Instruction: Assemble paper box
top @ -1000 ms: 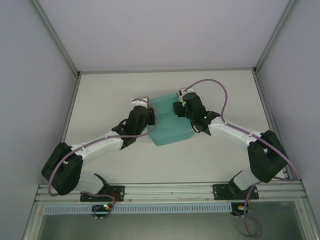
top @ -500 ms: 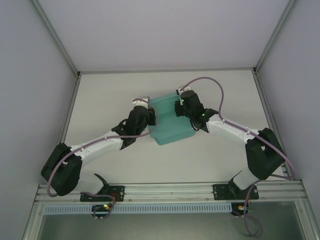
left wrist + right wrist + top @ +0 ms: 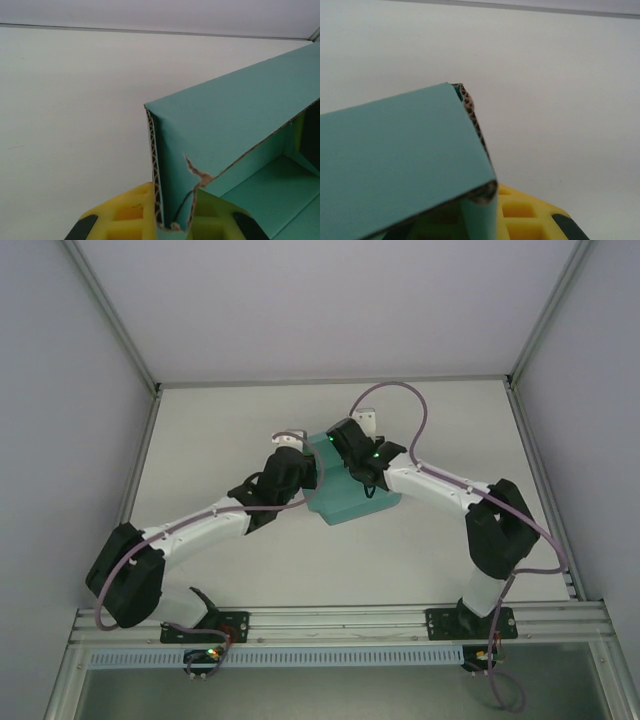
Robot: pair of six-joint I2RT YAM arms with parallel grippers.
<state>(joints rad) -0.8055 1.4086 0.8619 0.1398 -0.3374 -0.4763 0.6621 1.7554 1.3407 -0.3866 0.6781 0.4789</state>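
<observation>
A matte white table (image 3: 450,430) carries the teal paper box (image 3: 350,505), partly folded up, about its middle

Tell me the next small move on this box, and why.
Probably fold the wall in the right fingers slightly further inward, with the left fingers as anchor. Both pairs are shut on walls of the box, which is only part-formed, and the card is torn by the left grip, so gentle folding looks safer than pulling.
</observation>
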